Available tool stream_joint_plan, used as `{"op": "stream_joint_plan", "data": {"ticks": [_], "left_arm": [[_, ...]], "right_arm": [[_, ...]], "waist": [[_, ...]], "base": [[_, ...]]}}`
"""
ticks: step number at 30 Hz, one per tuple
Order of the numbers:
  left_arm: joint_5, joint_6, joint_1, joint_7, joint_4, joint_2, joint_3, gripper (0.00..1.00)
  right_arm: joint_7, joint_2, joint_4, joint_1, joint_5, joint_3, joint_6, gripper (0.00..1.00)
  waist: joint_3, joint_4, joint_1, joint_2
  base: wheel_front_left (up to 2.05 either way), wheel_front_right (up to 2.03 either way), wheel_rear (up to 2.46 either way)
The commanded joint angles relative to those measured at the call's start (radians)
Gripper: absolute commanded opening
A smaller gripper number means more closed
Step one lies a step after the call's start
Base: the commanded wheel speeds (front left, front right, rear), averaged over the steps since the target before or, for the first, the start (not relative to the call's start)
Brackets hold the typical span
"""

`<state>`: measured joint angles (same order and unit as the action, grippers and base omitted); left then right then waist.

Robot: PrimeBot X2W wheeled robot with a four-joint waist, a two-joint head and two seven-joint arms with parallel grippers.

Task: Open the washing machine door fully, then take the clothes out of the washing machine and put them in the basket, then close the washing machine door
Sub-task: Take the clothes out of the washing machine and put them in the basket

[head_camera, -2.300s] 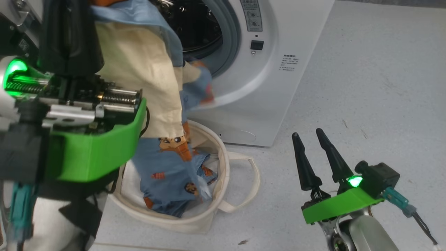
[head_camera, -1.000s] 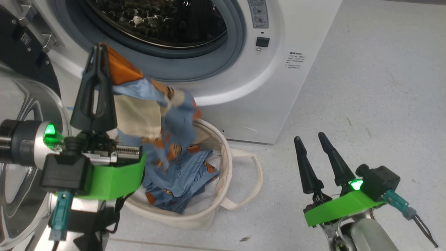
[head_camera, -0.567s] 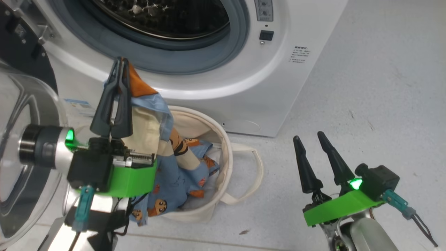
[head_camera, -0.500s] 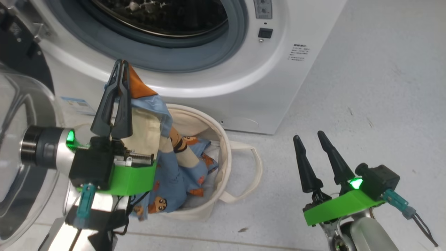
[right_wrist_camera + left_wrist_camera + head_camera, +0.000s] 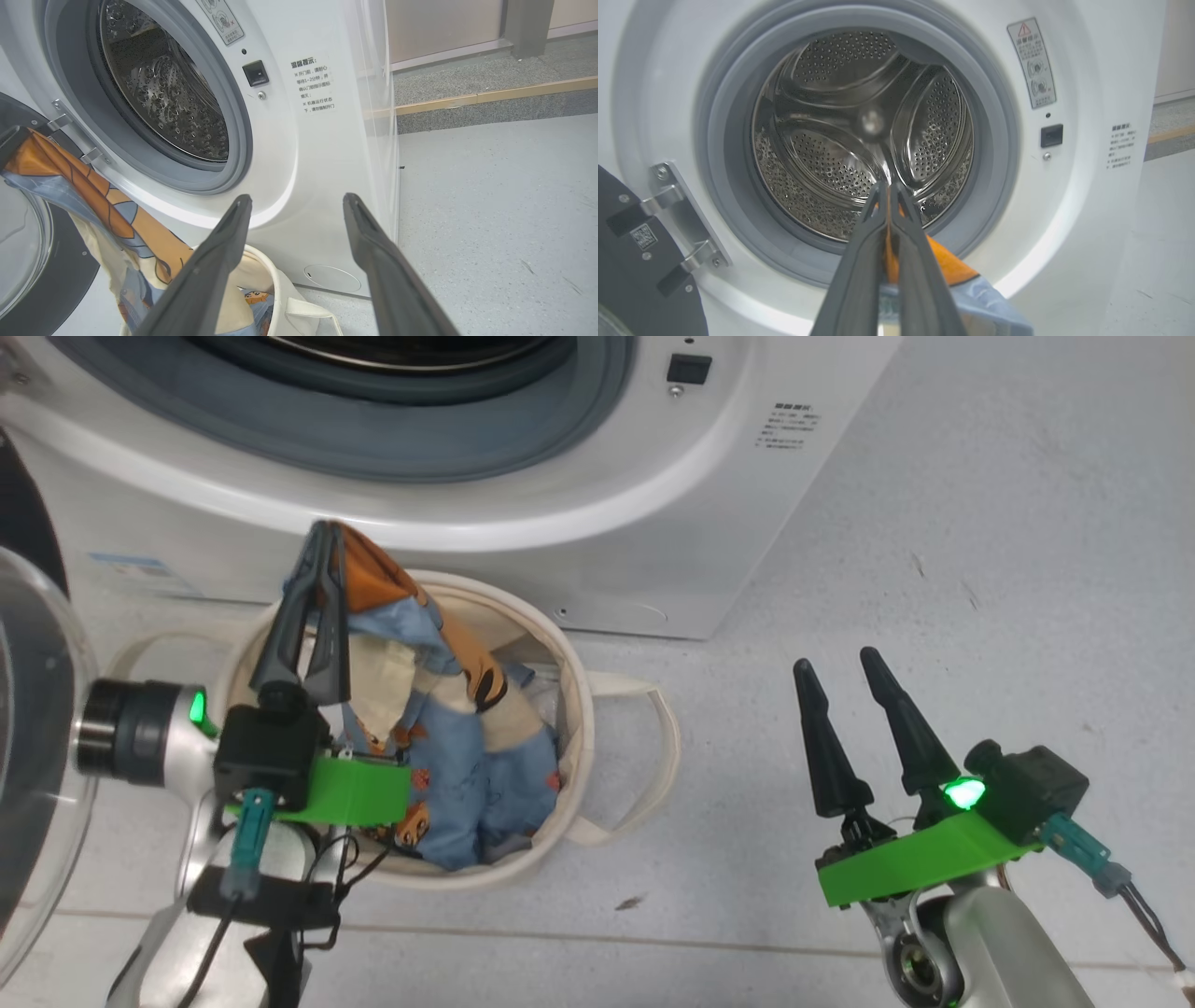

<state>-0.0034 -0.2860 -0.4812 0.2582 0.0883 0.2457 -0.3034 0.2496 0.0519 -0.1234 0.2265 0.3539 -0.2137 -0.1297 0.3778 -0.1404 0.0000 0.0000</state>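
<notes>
My left gripper (image 5: 322,528) is shut on an orange corner of the clothes (image 5: 467,747), a light-blue bundle with orange and cream print. It holds them over the cream basket (image 5: 581,709), and most of the fabric hangs down inside it. The basket stands on the floor in front of the white washing machine (image 5: 560,513). The washing machine door (image 5: 37,728) is swung open at the left. In the left wrist view the shut fingers (image 5: 859,280) pinch the orange cloth (image 5: 948,263) before the bare drum (image 5: 859,135). My right gripper (image 5: 836,661) is open and holds nothing, to the right of the basket.
Grey speckled floor (image 5: 980,523) stretches to the right of the machine. The basket's loop handle (image 5: 658,747) lies on the floor towards my right gripper. The door hinge (image 5: 677,214) is on the machine's left. A low step (image 5: 490,98) runs behind the machine.
My left gripper has come down with the clothes, so more fabric now lies in the basket. The head camera has tilted down. The right gripper has stayed open and come down a little.
</notes>
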Motion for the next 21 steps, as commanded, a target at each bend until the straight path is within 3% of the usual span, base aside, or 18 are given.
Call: {"op": "stream_joint_plan", "data": {"ticks": [1, 21], "left_arm": [[-0.007, 0.006, -0.028, 0.004, 0.009, 0.017, 0.031, 0.0], [-0.025, 0.09, -0.118, 0.004, 0.461, -0.026, -0.006, 0.0]], "right_arm": [[0.012, -0.002, 0.035, 0.019, 0.006, -0.018, -0.001, 1.0], [0.012, -0.002, 0.059, 0.069, 0.019, -0.014, -0.001, 1.0]], "waist": [[0.02, -0.011, 0.0, 0.0], [0.152, -0.073, 0.0, 0.0]], "base": [[0.0, 0.0, 0.0], [0.0, 0.0, 0.0]]}}
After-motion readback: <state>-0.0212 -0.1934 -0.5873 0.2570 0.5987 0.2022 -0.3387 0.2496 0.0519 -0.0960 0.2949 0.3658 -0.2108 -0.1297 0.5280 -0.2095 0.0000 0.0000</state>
